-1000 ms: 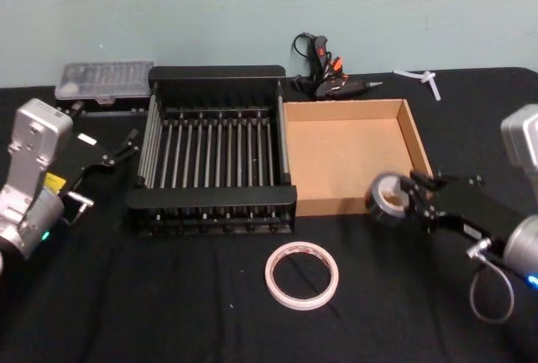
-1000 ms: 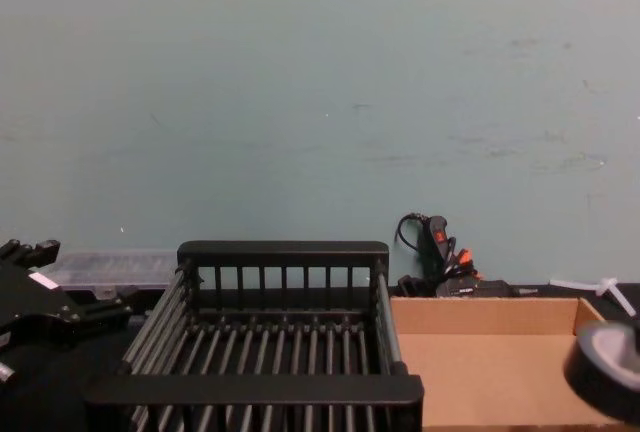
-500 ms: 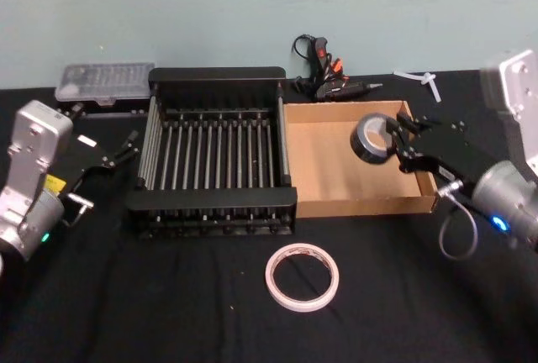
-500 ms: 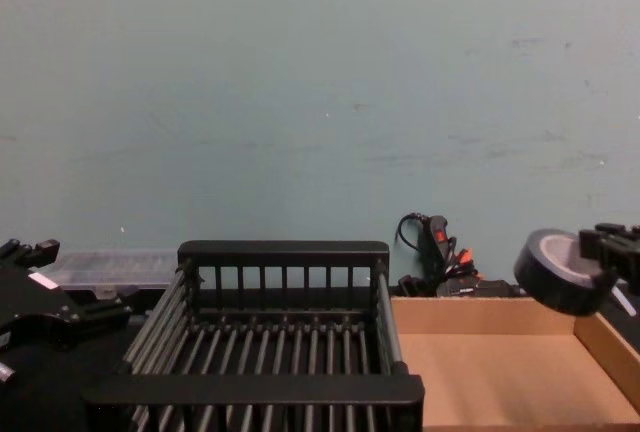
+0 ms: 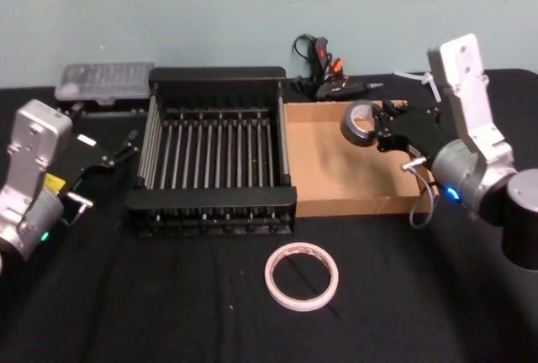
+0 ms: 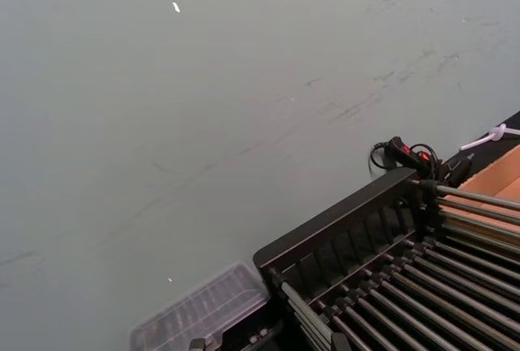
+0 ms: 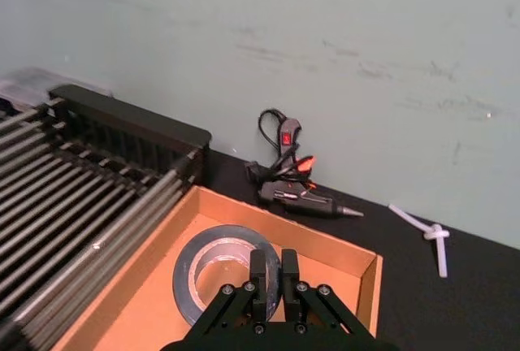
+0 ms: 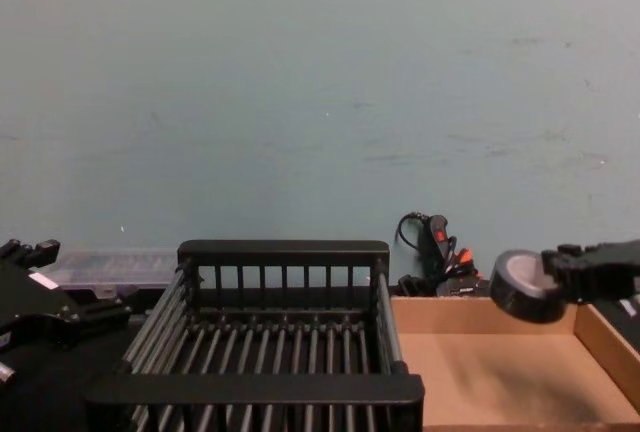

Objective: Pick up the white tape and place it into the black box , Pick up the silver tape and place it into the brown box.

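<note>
You have the silver tape clamped between the right gripper jaws: a matt grey outer band, paler inside. Beneath the jaws, the brown box is plain, dull cardboard. Beside it, the black box looks like semi-gloss plastic with shinier bars. The white tape is thin and slightly glossy, on matt black cloth.
</note>
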`<state>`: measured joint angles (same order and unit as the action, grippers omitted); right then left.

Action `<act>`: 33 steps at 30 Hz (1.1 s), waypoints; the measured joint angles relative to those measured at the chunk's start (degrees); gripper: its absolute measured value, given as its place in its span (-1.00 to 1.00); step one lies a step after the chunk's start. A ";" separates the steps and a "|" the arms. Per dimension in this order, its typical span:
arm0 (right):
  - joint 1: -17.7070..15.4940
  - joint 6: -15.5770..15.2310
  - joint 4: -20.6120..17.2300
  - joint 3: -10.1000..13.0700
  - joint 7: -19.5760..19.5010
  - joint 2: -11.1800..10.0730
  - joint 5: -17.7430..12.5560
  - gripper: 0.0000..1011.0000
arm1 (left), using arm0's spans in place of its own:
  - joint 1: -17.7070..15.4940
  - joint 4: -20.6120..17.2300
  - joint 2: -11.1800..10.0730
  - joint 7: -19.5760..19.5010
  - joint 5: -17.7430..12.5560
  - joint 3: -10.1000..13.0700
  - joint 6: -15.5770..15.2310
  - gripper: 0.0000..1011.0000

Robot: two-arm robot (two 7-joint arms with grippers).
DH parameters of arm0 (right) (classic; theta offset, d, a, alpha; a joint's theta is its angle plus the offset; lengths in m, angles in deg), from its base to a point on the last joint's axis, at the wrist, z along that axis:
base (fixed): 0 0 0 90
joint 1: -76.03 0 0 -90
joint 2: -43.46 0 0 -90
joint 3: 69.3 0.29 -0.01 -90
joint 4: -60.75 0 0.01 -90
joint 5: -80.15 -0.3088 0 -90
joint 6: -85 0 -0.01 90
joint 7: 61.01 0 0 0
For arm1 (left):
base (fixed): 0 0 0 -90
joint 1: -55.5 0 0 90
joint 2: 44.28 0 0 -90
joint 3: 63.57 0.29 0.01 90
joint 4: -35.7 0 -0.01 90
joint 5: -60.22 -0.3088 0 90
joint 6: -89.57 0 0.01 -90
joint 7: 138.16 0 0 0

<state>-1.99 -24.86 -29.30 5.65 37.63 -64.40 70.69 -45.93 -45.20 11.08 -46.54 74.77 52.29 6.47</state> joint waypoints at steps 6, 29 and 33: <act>2.37 0.00 4.96 -0.74 -0.54 1.71 2.01 -0.77 | 0.00 0.00 0.00 0.00 0.00 0.00 0.00 0.98; 3.63 0.14 9.24 -1.14 -0.61 3.31 4.55 -0.74 | 0.00 0.00 0.00 0.00 0.00 0.00 0.00 0.98; 3.62 0.16 9.17 -1.11 -0.59 3.29 4.48 -0.57 | 0.00 0.00 0.00 0.00 0.00 0.00 0.00 0.98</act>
<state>1.63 -24.70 -20.13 4.54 37.04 -61.11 75.18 -45.93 -45.20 11.08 -46.54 74.77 52.29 6.47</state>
